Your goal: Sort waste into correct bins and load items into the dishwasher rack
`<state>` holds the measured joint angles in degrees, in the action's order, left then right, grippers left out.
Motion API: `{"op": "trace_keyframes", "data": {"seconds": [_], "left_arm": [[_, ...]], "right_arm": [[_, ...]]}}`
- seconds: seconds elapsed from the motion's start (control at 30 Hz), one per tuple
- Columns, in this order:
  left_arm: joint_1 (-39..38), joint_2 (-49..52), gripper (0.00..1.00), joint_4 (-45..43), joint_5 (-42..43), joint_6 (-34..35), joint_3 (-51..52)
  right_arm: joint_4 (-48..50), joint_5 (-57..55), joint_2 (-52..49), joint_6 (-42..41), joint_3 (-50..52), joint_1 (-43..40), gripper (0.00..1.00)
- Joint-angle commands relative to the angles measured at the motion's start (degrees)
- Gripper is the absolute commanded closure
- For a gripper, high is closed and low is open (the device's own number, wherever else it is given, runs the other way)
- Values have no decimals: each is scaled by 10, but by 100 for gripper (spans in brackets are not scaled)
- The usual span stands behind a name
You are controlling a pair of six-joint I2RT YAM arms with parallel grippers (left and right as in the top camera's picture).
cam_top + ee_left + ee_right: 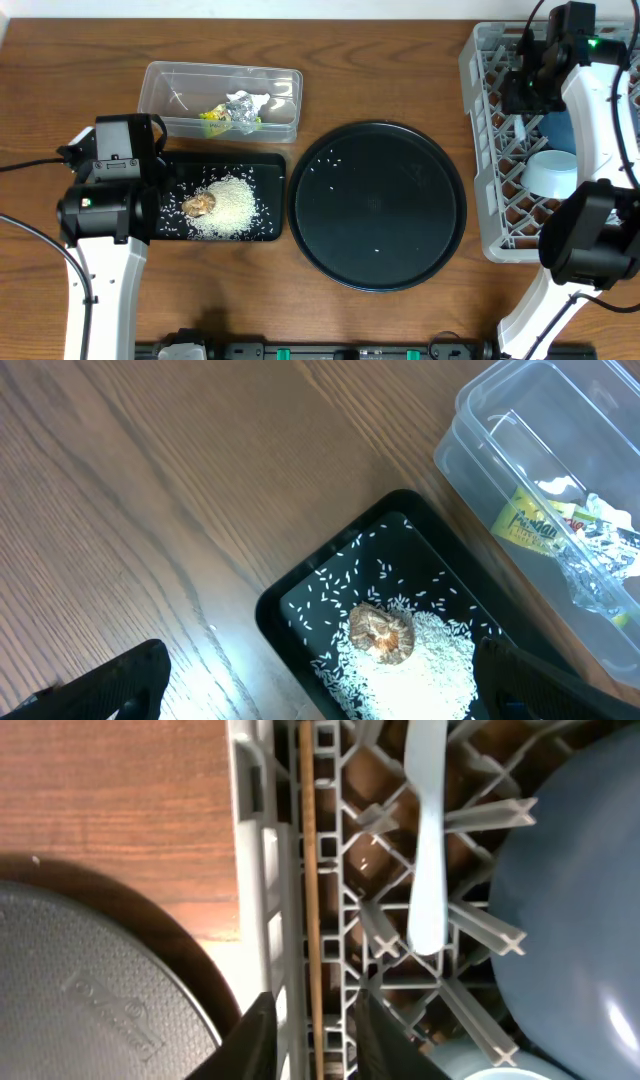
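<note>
Find the thin wooden stick, straight and light brown, lying flat in the dishwasher rack just inside its wall, near the white spoon. See it running between the parted jaws of the right gripper (neither finger pressing it). Cannot make it out overhead. Turn to the left wrist view for the left gripper, spread wide and holding nothing above rice in the black tray.

Left hand wide open; right hand slightly parted.
</note>
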<state>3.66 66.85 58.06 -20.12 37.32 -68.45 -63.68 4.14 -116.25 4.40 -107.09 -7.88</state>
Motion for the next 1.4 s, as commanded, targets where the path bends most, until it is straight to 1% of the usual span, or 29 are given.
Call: {"op": "trace_keyframes", "data": {"seconds": [0.0,0.03,0.1,0.13,0.27,0.33,0.37,0.4,0.47,0.57,0.77,0.9,0.97,1.03,1.13,1.23,1.37], "left_arm": [[2,-2,2,0,-14,3,-3],[2,-2,2,0,-14,3,-3],[2,-2,2,0,-14,3,-3],[2,-2,2,0,-14,3,-3],[2,-2,2,0,-14,3,-3],[2,-2,2,0,-14,3,-3],[2,-2,2,0,-14,3,-3],[2,-2,2,0,-14,3,-3],[2,-2,2,0,-14,3,-3],[2,-2,2,0,-14,3,-3],[2,-2,2,0,-14,3,-3],[2,-2,2,0,-14,3,-3],[2,-2,2,0,-14,3,-3],[2,-2,2,0,-14,3,-3],[2,-2,2,0,-14,3,-3],[2,-2,2,0,-14,3,-3],[2,-2,2,0,-14,3,-3]], "right_arm": [[-13,4,-4,-3,-16,9,77],[-21,4,-4,-8,-23,12,76],[-44,5,-4,-12,-45,19,67],[-59,5,-4,-15,-61,23,59],[-133,17,-3,-42,-140,43,37],[-172,39,-2,-48,-181,56,32],[-191,52,1,-48,-201,63,22],[-206,60,4,-50,-217,72,1],[-231,62,17,-68,-240,90,1],[-256,62,51,-83,-245,120,1],[-297,60,118,-82,-245,171,1],[-337,15,183,-115,-235,202,1],[-332,9,222,-122,-207,219,1],[-336,-20,268,-146,-168,243,1],[-329,-69,344,-200,-78,281,1],[-301,-106,418,-260,24,318,1],[-283,-87,488,-320,124,335,1]]}}
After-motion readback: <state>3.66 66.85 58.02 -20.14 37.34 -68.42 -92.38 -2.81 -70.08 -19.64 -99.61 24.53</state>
